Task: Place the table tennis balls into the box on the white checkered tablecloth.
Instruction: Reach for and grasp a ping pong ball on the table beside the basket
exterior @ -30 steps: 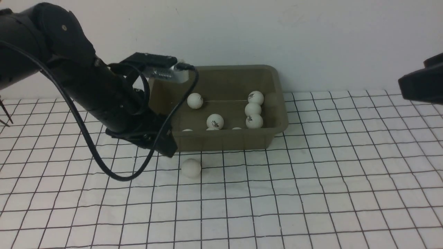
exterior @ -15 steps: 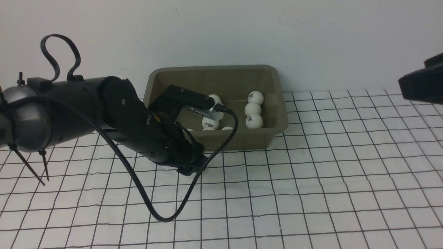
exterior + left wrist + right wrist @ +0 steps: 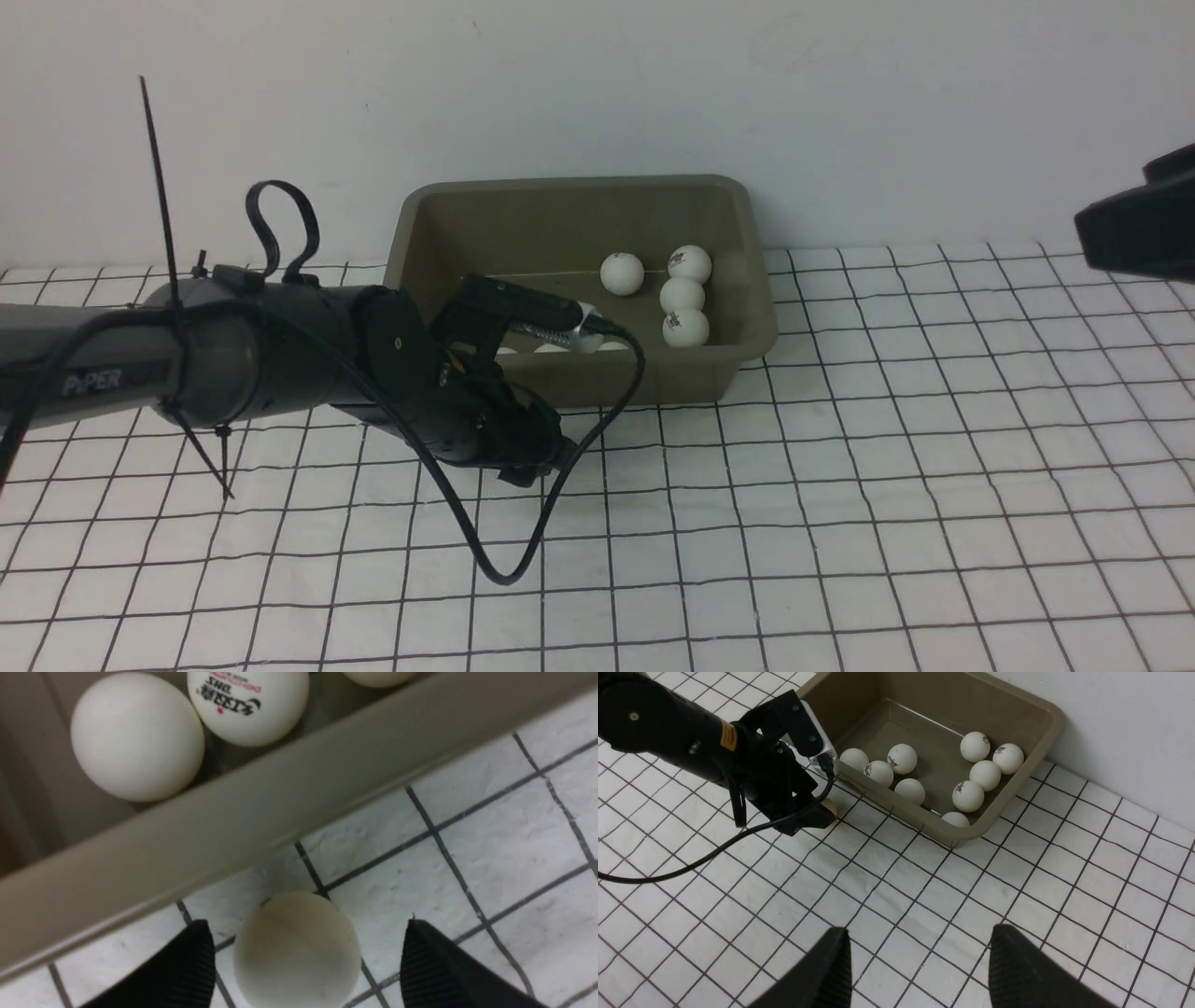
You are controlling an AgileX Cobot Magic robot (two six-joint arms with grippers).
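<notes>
Two left fingers stand apart around the last loose table tennis ball, which lies on the white checkered tablecloth just beside the box's near wall. Nine balls already lie inside. Right fingers are apart, empty, well away.

My left arm reaches low and forward, its wrist bent downward, and my left gripper stands with its jaws spread wide. My right gripper hangs high, jaws parted and holding nothing.
</notes>
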